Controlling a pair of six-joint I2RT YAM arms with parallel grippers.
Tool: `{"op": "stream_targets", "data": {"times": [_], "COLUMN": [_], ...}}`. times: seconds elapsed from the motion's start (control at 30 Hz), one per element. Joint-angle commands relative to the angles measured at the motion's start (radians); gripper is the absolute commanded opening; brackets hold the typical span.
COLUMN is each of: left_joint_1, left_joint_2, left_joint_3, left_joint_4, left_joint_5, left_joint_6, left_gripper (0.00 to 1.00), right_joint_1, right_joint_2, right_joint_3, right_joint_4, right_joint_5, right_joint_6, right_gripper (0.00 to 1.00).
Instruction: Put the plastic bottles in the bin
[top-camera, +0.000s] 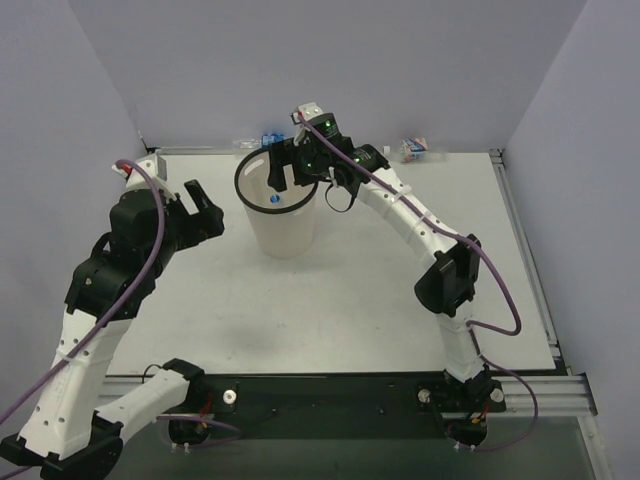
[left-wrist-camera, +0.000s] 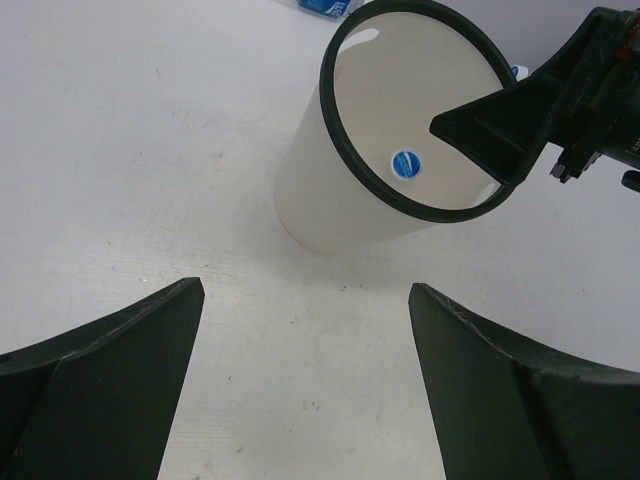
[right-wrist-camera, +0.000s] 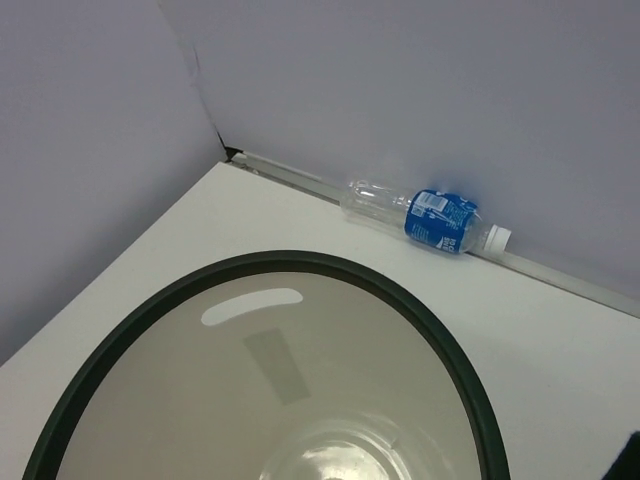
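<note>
The bin (top-camera: 285, 230) stands upright on the table (top-camera: 350, 300), near the back and a bit left of the middle. The right claw (top-camera: 288, 172) hangs over the bin's open top. Its fingers are spread apart and there is nothing between them. In its own camera you look down into the bin and see no fingers in the middle.

A small round blue spot (left-wrist-camera: 403, 164) shows inside the bin, low down. Something clear shines at the bottom too, but I cannot tell what it is.

The bottle with the blue label (right-wrist-camera: 435, 220) lies on its side against the back wall, just behind the bin. The bottle with the red and white label (top-camera: 415, 150) lies by the back wall too, well off to the right.

The left claw (left-wrist-camera: 305, 290) is wide open and holds nothing. It is above the table to the left of the bin, pointing at it and not touching it.
</note>
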Motion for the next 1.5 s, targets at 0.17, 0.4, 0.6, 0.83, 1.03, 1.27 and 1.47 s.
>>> {"op": "stream_targets", "data": {"times": [0.17,0.4,0.6,0.83,1.03,1.27,1.47], "left_joint_1": [0.005,0.005,0.005,0.005,0.005,0.006,0.005], "left_joint_2": [0.040,0.078,0.048,0.006,-0.007,0.000,0.012], "left_joint_3": [-0.014,-0.014,-0.037,-0.045,-0.048,-0.066,-0.088], "left_joint_4": [0.097,0.159,0.160,0.123,0.107,0.125,0.160], "left_joint_5": [0.021,0.028,0.007,-0.037,-0.044,-0.038,-0.033], "left_joint_6": [0.023,0.018,0.011,0.009,0.008,0.018,0.031], "left_gripper": [0.95,0.95,0.95,0.95,0.95,0.95,0.95], "right_joint_1": [-0.011,-0.031,-0.031,-0.034,-0.035,-0.037,-0.048], "right_joint_2": [-0.216,-0.165,-0.049,-0.028,-0.058,-0.113,-0.182], "right_joint_3": [-0.134,-0.075,0.033,0.036,0.034,0.005,-0.044], "right_joint_4": [-0.015,-0.156,-0.276,-0.288,-0.295,-0.302,-0.308], "right_joint_5": [0.192,0.215,0.205,0.232,0.283,0.375,0.430], "right_joint_6": [0.016,0.130,0.159,0.157,0.154,0.107,0.096], "right_gripper": [0.85,0.74,0.66,0.52,0.34,0.07,0.02]}}
